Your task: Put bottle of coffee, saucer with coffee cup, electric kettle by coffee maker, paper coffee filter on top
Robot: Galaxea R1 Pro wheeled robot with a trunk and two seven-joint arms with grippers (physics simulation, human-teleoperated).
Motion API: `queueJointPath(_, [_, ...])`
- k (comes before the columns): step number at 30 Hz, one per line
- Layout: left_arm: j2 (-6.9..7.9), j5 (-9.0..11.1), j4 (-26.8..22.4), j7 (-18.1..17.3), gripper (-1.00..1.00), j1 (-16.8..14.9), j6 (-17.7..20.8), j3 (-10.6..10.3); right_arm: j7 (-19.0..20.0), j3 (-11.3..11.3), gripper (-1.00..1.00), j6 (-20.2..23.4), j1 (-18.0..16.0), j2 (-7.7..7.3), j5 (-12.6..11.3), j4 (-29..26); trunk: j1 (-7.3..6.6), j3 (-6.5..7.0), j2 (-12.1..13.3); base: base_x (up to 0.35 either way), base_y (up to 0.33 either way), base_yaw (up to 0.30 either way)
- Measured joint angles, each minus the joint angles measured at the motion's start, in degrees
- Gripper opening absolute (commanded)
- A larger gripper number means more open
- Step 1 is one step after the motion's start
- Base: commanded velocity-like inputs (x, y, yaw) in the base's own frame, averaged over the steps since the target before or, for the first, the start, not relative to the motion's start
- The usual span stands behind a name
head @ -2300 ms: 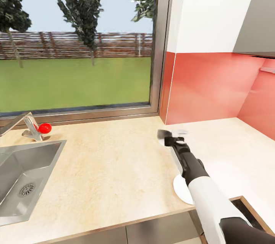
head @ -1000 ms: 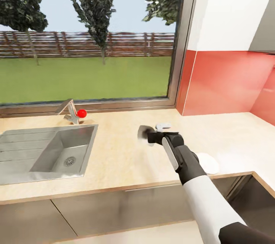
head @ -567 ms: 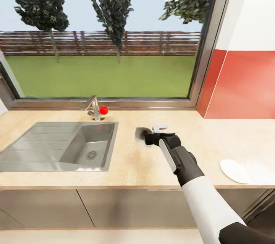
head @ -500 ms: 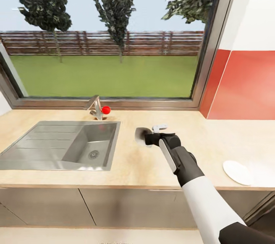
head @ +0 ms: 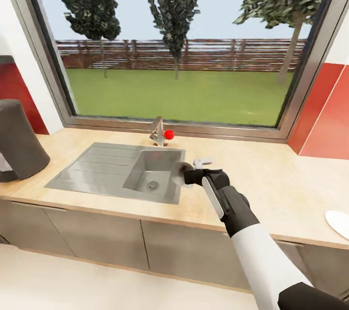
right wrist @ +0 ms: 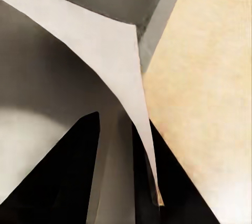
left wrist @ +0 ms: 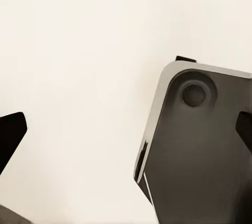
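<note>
Swung leftward, right claw [head: 186, 174] still pinching paper coffee filter [right wrist: 113, 56] over sink [head: 97, 169]

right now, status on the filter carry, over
Right gripper shut on paper coffee filter, by the sink's right edge. Left gripper open. Saucer on countertop, far right. Nothing blocking ahead.
</note>
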Motion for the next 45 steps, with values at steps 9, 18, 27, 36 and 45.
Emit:
queueJointPath(9, [0.03, 0.0, 0.0, 0.0, 1.00, 0.0, 0.0, 0.0, 0.0, 0.0, -1.00, 0.0, 0.1, 0.00, 0.0, 0.0, 0.00, 0.24, 0.0, -0.199, 0.267, 0.277])
queueJointPath(18, [0.03, 0.0, 0.0, 0.0, 1.00, 0.0, 0.0, 0.0, 0.0, 0.0, -1.00, 0.0, 0.1, 0.00, 0.1, 0.1, -0.02, 0.56, 0.0, -0.080, 0.285, 0.275])
queueJointPath(27, [0.03, 0.0, 0.0, 0.0, 1.00, 0.0, 0.0, 0.0, 0.0, 0.0, -1.00, 0.0, 0.0, -0.07, 0.2, 0.1, -0.03, 0.81, 0.0, 0.035, 0.318, 0.181])
queueJointPath(36, [0.03, 0.0, 0.0, 0.0, 1.00, 0.0, 0.0, 0.0, 0.0, -0.1, -1.00, 0.0, 0.1, -0.35, 0.2, 0.1, -0.03, 0.83, 0.0, 0.135, 0.332, 0.010])
queueJointPath(45, [0.03, 0.0, 0.0, 0.0, 1.00, 0.0, 0.0, 0.0, 0.1, 0.0, -1.00, -0.2, 0.4, -0.35, 0.2, 0.3, -0.02, 0.83, 0.0, 0.129, 0.333, 0.000])
